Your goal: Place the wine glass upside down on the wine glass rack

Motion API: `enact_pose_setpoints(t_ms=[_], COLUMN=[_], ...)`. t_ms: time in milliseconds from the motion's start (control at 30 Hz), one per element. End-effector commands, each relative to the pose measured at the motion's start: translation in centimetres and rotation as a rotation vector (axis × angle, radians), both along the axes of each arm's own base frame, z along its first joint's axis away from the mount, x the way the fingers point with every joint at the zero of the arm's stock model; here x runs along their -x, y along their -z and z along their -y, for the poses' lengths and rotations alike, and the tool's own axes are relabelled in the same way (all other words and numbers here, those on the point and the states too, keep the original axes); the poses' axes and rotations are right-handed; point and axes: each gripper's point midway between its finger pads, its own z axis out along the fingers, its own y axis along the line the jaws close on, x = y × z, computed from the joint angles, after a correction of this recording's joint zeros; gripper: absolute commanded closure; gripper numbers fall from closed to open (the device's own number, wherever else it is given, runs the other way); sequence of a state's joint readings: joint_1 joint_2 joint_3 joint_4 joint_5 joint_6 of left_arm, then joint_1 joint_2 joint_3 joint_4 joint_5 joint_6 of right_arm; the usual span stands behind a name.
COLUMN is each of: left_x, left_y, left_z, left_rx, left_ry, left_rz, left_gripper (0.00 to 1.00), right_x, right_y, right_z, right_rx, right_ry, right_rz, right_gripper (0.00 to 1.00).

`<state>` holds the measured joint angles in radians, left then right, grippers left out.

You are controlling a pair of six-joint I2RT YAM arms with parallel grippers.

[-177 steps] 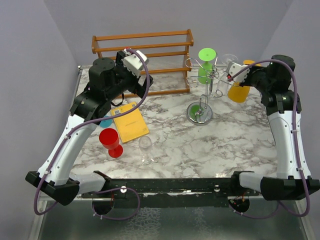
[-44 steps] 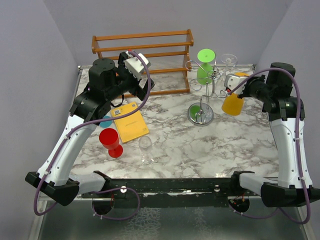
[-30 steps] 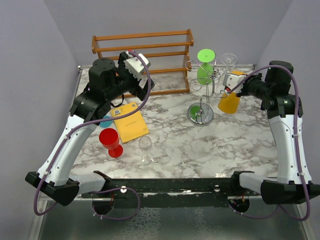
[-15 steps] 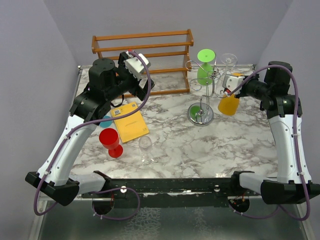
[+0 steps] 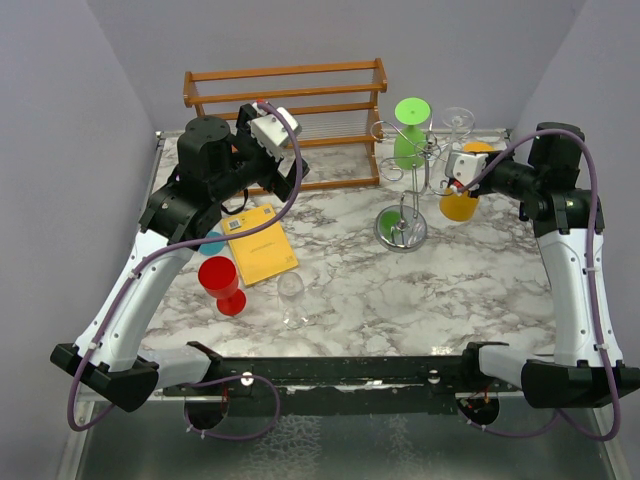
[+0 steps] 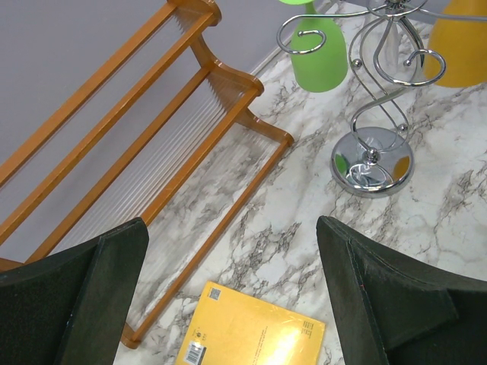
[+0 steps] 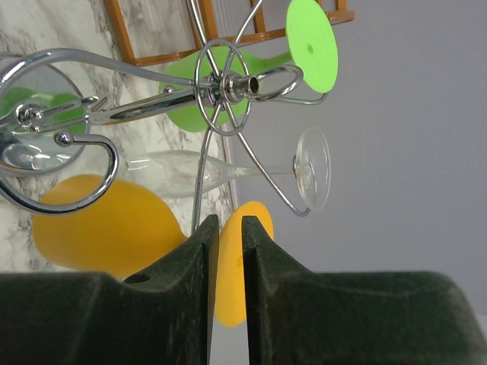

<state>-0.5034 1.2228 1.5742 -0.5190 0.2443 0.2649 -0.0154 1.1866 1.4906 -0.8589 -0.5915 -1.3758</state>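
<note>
A yellow wine glass (image 5: 459, 207) hangs bowl-down at the right side of the silver wine glass rack (image 5: 402, 228). In the right wrist view its bowl (image 7: 99, 224) lies behind a curled wire arm, and the rack's hub (image 7: 224, 85) is above it. My right gripper (image 5: 455, 184) is at the glass's stem. Its jaws (image 7: 230, 224) stand a narrow gap apart with the yellow foot showing between them; whether they still pinch the glass is unclear. My left gripper (image 6: 232, 226) hovers wide open and empty above the marble near the wooden shelf, far from the rack.
A green glass (image 5: 409, 138) and a clear glass (image 5: 457, 121) hang upside down on the rack. A wooden slatted shelf (image 5: 290, 100) stands at the back. A yellow book (image 5: 258, 243), a red glass (image 5: 221, 281) and a clear glass (image 5: 291, 296) sit front left.
The right gripper has carried the yellow glass leftward onto the rack's right arm and its bowl has swung in under the wire. Its jaws have parted slightly. The left arm has stayed still.
</note>
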Motion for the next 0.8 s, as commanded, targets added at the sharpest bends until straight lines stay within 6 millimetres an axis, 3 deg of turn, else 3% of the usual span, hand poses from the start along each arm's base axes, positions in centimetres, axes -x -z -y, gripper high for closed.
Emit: enact_pose_setpoints(t_ms=[0,233,467,600,767], left_x=[0.6,0.7,0.8,0.9,2.1], left_y=[-0.3,-0.2,0.0,0.2,2.3], left_z=[0.0,-0.1,-0.2,-0.5,-0.9], left_rx=[0.004,-0.001,-0.005,-0.014,-0.080], left_ry=[0.025,0.026,0.025,0.012,0.047], left_rz=[0.013,0.010,0.011,0.011,-0.033], left_gripper=[0.04,0.04,0.04,0.04,0.04], right_x=[0.4,1.6,4.2,5.4,6.4], right_y=[-0.9,-2.9,-5.7,-7.5,-8.3], right_z=[-1.6,-3.2,-5.5,-6.5,-7.4], right_rx=[-0.070,-0.140,-0.264,-0.397,-0.575], right_ry=[-0.077,-0.156,-0.261,-0.279,-0.256], right_rz=[0.002,0.004,-0.023,-0.071,-0.172], right_gripper=[0.76,0.66,0.52,0.37,0.25])
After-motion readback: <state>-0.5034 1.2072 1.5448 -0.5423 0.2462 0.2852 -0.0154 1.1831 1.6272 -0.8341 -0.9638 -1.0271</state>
